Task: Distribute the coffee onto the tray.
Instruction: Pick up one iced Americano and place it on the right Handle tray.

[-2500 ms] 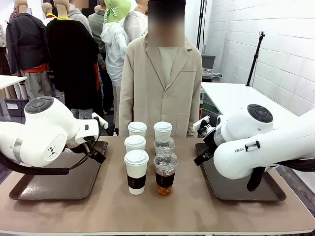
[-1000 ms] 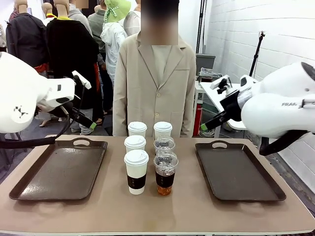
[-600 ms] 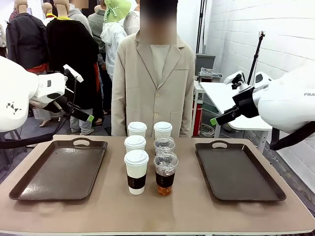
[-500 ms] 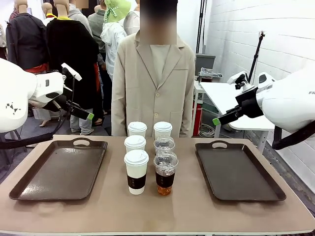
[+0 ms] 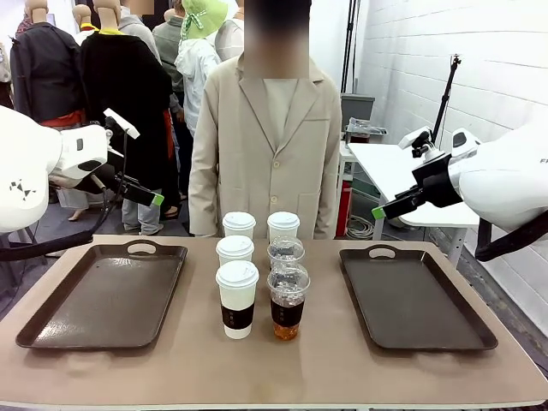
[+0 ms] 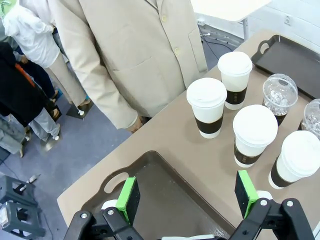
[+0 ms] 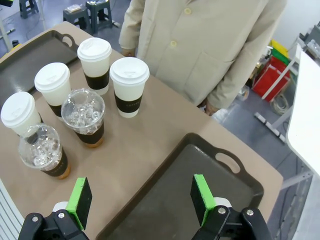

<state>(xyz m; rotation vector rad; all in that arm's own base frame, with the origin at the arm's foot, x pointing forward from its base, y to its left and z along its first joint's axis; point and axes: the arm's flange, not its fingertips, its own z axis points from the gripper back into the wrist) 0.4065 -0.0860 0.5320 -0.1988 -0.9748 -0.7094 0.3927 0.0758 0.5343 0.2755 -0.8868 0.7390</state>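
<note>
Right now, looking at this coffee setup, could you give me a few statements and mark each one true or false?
1. All six coffee cups stand on the table, between the left tray and the right tray. True.
2. The left tool grips a cup. False: it is open and holds nothing.
3. Four are white paper cups and two are clear dome-lidded cups. True.
4. The right tool is shut. False: it is open, holding nothing.

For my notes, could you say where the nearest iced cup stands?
Front view: the iced cup stands between the left tray and right tray, right of the nearest white cup.
</note>
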